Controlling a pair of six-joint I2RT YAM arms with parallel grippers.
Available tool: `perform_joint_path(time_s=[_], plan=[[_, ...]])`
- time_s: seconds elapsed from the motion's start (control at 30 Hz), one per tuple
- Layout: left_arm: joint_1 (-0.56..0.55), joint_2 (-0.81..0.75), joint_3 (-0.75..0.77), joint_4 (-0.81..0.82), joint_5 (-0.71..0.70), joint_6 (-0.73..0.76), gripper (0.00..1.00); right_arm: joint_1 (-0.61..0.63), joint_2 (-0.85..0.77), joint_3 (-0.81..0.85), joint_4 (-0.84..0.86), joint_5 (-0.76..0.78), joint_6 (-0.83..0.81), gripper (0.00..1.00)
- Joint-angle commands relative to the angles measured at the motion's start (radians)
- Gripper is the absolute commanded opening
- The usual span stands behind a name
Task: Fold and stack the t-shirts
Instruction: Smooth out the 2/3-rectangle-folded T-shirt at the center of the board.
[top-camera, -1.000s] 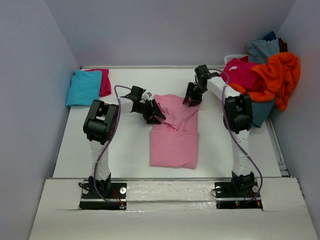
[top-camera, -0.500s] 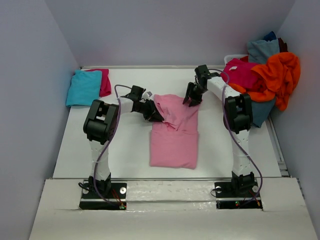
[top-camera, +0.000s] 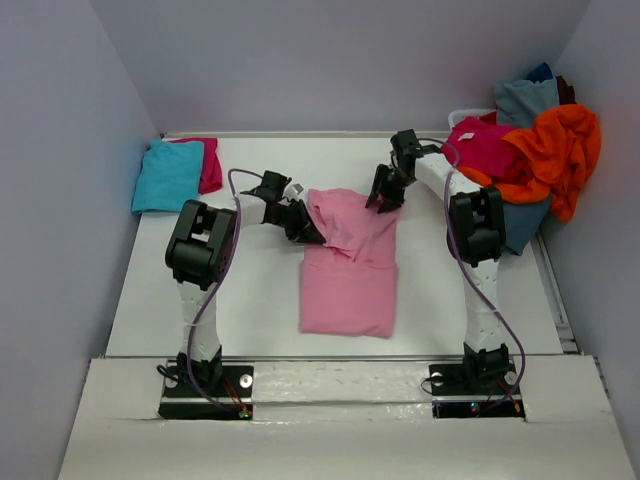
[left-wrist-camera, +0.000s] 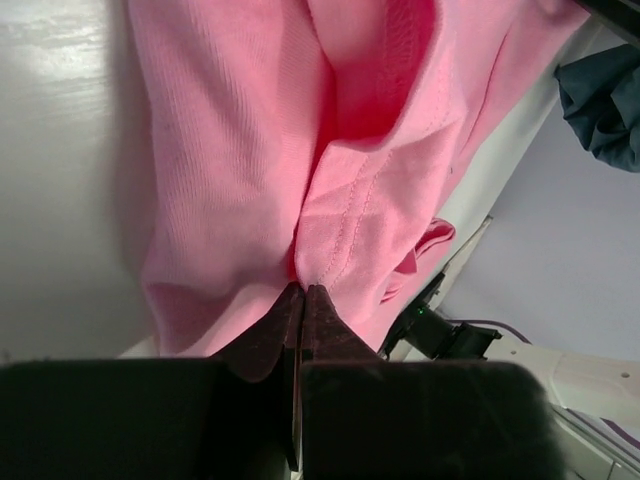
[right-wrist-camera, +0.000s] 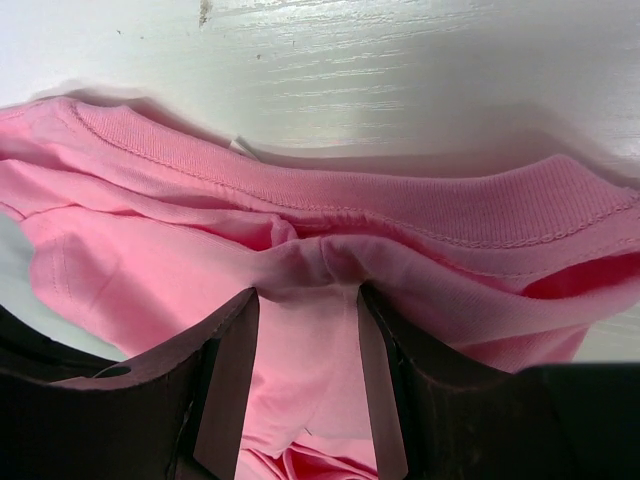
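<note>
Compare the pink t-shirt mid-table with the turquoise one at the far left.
The pink t-shirt lies long, rumpled at its far end; the turquoise t-shirt is a compact folded block. The pink one is pinched by the left end effector; the turquoise one is untouched. The pink one rests on the bare table; the turquoise one lies on a magenta t-shirt. Both are plain-coloured cloth.

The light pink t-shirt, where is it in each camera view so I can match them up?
Top external: pink t-shirt lies mid-table, between both arms.
Left wrist: pink t-shirt fills the upper centre, its seam pinched in the shut left fingers.
Right wrist: pink t-shirt spans the frame, bunched between the right fingers.
Shared landmark: the white table under it.
</note>
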Motion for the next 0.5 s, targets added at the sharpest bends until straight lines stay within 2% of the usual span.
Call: perform_joint_path(time_s=[0.0, 0.47], plan=[[-0.007, -0.112, -0.015, -0.036, -0.014, 0.031, 0.06, -0.008, 0.033, 0.031, 0.001, 0.005, -0.016, 0.50], [-0.007, -0.198, -0.075, -0.063, -0.035, 0.042, 0.06, -0.008, 0.048, 0.037, -0.004, 0.005, -0.019, 0.50]])
